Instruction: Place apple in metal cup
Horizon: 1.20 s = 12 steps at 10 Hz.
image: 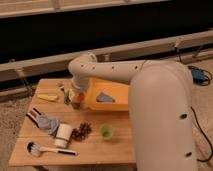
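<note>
1. The white robot arm (115,72) reaches from the right and bends down over the back left part of the light wooden table (120,150).
2. The two-finger gripper (76,94) points down, just left of the flat yellow tray (119,90).
3. The gripper is closed on the small round reddish-orange apple (76,99), which shows as an orange patch at its tip.
4. The short dark brownish-grey metal cup (75,105) stands right under the apple. Only its lower part shows, and it is unclear whether the apple touches the rim or sits partly inside.
5. A small green round object (65,95) is just left of the gripper, with a pale yellow flat object (47,97) further left.
6. A blue-grey flat piece (105,97) lies on the yellow tray.
7. A blue-grey cloth (47,122) lies on the left side of the table.
8. A white paper cup (63,135) lies tilted beside the cloth, near the front.
9. A dark grape cluster (81,131) is just right of the white paper cup.
10. A small green cup (106,131) stands upright to the right of the grape cluster.
11. A white spoon with a dark handle (47,148) lies at the front left edge.
</note>
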### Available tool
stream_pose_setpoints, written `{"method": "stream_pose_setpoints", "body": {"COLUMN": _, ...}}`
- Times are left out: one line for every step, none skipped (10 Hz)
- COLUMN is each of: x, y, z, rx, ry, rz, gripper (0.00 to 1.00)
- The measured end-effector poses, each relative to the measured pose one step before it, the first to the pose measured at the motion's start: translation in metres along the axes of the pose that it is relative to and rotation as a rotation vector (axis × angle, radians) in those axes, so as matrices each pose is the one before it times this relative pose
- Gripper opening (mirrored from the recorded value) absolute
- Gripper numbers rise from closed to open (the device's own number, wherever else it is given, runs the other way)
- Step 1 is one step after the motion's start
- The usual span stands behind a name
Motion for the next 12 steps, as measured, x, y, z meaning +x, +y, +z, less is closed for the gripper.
{"method": "stream_pose_setpoints", "body": {"x": 0.00087, "y": -0.00075, "z": -0.00101, "rx": 0.00311, "ry": 0.00301, "rz": -0.00056, "gripper": 0.0}}
{"method": "stream_pose_setpoints", "body": {"x": -0.0001, "y": 0.00064, "z": 0.00011, "rx": -0.00026, "ry": 0.00112, "rz": -0.00041, "gripper": 0.0}}
{"method": "stream_pose_setpoints", "body": {"x": 0.00073, "y": -0.00148, "z": -0.00064, "rx": 0.00127, "ry": 0.00031, "rz": 0.00202, "gripper": 0.0}}
{"method": "stream_pose_setpoints", "body": {"x": 0.0004, "y": -0.00102, "z": -0.00059, "rx": 0.00149, "ry": 0.00053, "rz": 0.00135, "gripper": 0.0}}
{"method": "stream_pose_setpoints", "body": {"x": -0.00012, "y": 0.0002, "z": 0.00011, "rx": -0.0004, "ry": -0.00008, "rz": -0.00001, "gripper": 0.0}}
{"method": "stream_pose_setpoints", "body": {"x": 0.00015, "y": -0.00051, "z": -0.00026, "rx": 0.00064, "ry": 0.00001, "rz": 0.00064, "gripper": 0.0}}
{"method": "stream_pose_setpoints", "body": {"x": 0.0, "y": 0.00009, "z": 0.00006, "rx": -0.00016, "ry": 0.00007, "rz": -0.00002, "gripper": 0.0}}
{"method": "stream_pose_setpoints", "body": {"x": 0.00001, "y": -0.00015, "z": -0.00002, "rx": 0.00019, "ry": -0.00004, "rz": 0.00011, "gripper": 0.0}}
{"method": "stream_pose_setpoints", "body": {"x": 0.00021, "y": -0.00089, "z": -0.00004, "rx": 0.00123, "ry": 0.00021, "rz": 0.00081, "gripper": 0.0}}
{"method": "stream_pose_setpoints", "body": {"x": -0.00003, "y": -0.00056, "z": 0.00004, "rx": 0.00162, "ry": -0.00034, "rz": -0.00085, "gripper": 0.0}}
{"method": "stream_pose_setpoints", "body": {"x": -0.00005, "y": -0.00008, "z": -0.00007, "rx": 0.00012, "ry": -0.00016, "rz": 0.00008, "gripper": 0.0}}
{"method": "stream_pose_setpoints", "body": {"x": -0.00001, "y": 0.00001, "z": 0.0, "rx": 0.00004, "ry": 0.00003, "rz": -0.00002, "gripper": 0.0}}
